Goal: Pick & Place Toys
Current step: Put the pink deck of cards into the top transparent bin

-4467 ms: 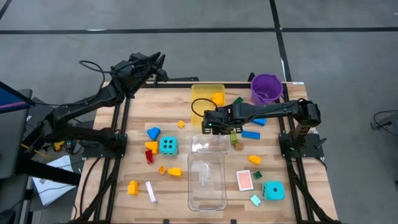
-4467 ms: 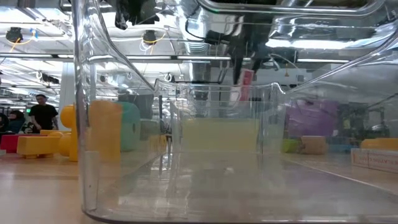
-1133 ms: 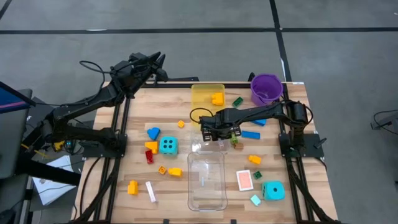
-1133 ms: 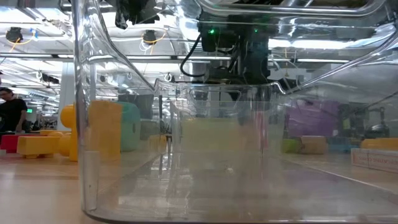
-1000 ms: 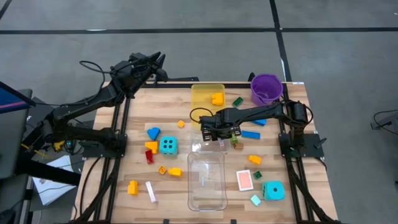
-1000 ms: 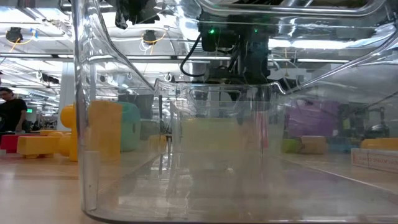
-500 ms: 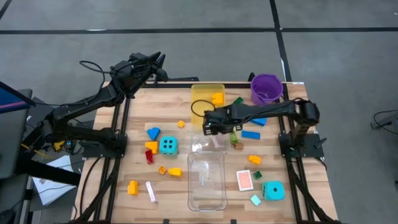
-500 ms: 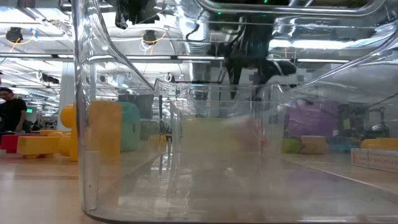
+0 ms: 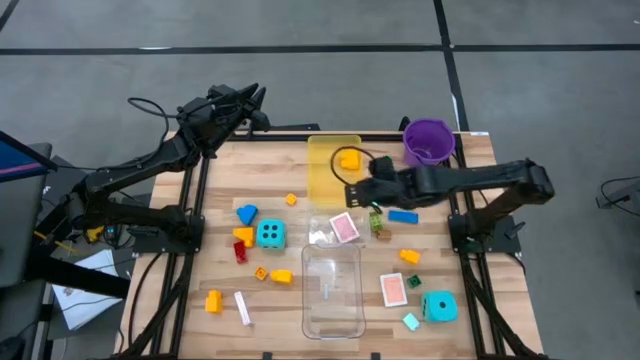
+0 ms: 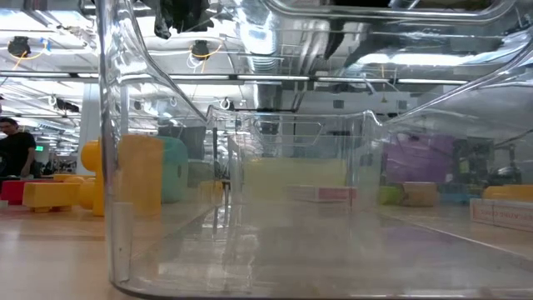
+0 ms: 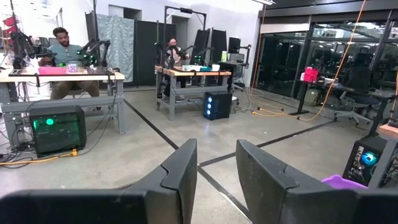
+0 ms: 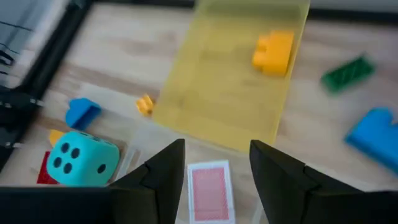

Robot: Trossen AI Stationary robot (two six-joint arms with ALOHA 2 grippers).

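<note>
A pink-backed card (image 9: pixel 344 228) lies flat at the far end of the clear tray (image 9: pixel 333 300), touched by no gripper. It shows in the right wrist view (image 12: pixel 210 185) and the low view (image 10: pixel 323 193). My right gripper (image 9: pixel 355 194) is open and empty (image 12: pixel 217 165), raised just beyond the card, near the yellow-tinted tray (image 9: pixel 325 178). A yellow brick (image 9: pixel 348 160) lies in that tray. My left gripper (image 9: pixel 248 98) waits, nearly closed, raised over the table's far left corner.
Loose toys lie around the clear tray: a cyan die (image 9: pixel 270 234) and a blue piece (image 9: pixel 246 213) to its left, a blue brick (image 9: pixel 403 216), a second pink card (image 9: pixel 394 289) and another cyan die (image 9: pixel 439 306) to its right. A purple bucket (image 9: pixel 428 142) stands far right.
My right gripper has risen and drawn back from over the clear tray's far end toward the table's far right, leaving the low view. The pink card has come free of it and now lies flat at the tray's far end.
</note>
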